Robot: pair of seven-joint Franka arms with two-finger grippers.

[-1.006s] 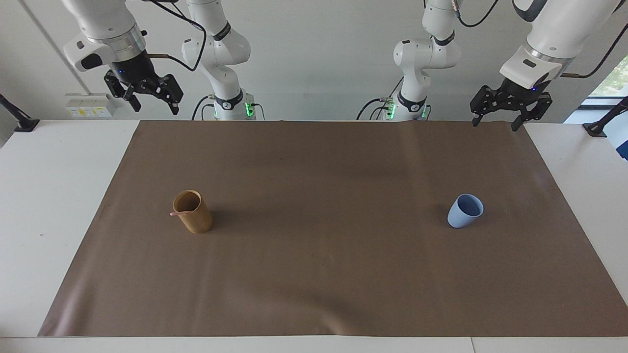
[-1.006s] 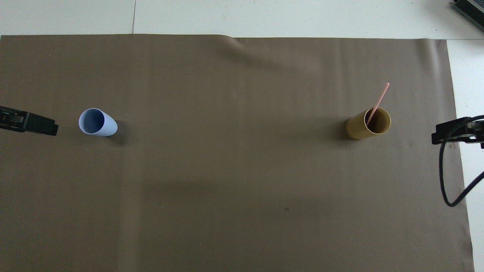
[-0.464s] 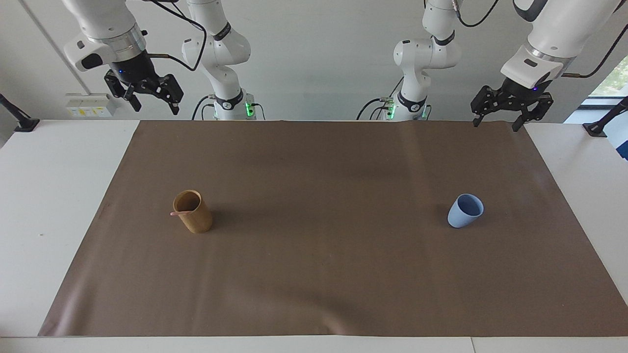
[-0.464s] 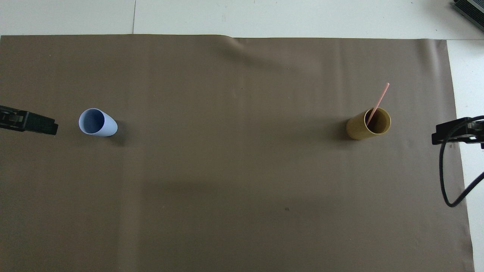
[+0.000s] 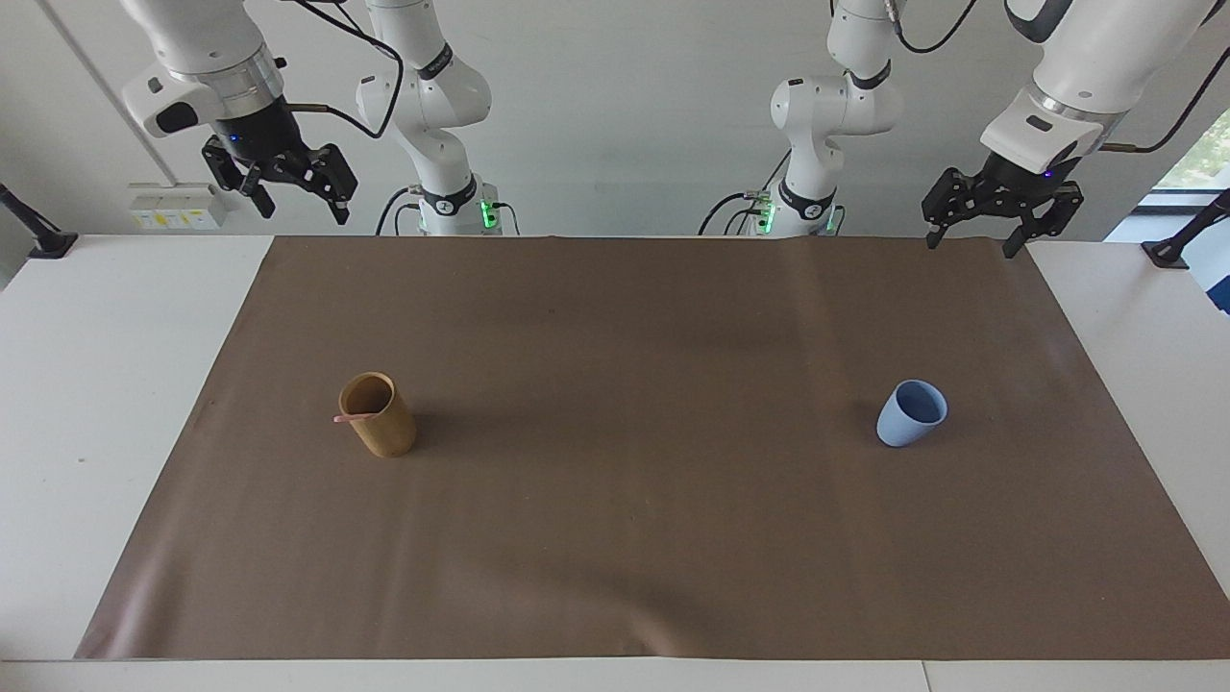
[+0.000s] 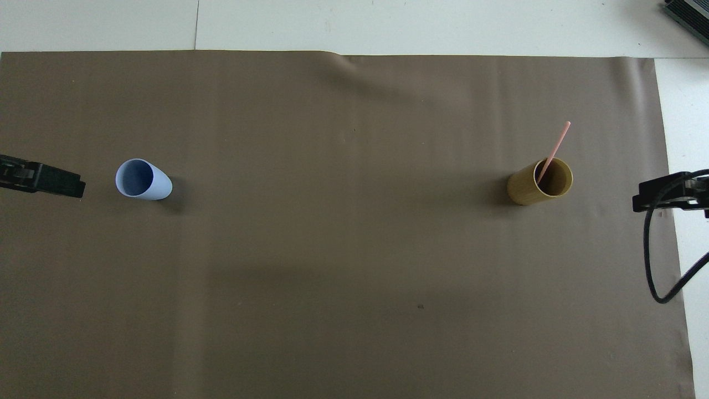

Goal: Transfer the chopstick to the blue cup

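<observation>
The pale pink chopstick (image 6: 555, 145) stands slanted in the tan bamboo-coloured cup (image 6: 533, 188), with its top sticking out over the rim; in the facing view only a short pink end (image 5: 344, 419) shows at that cup's rim (image 5: 378, 415). The light blue cup (image 5: 910, 413) stands empty toward the left arm's end of the table and also shows in the overhead view (image 6: 141, 180). My right gripper (image 5: 302, 206) is open and empty, high over the table's right end. My left gripper (image 5: 971, 242) is open and empty, also raised over the table's left end.
A brown mat (image 5: 615, 538) covers most of the white table (image 5: 86, 404). The two cups stand far apart on it, the tan one toward the right arm's end. A black cable (image 6: 651, 260) hangs by the right gripper.
The right gripper has not moved. The cups, the chopstick and the left gripper have not moved.
</observation>
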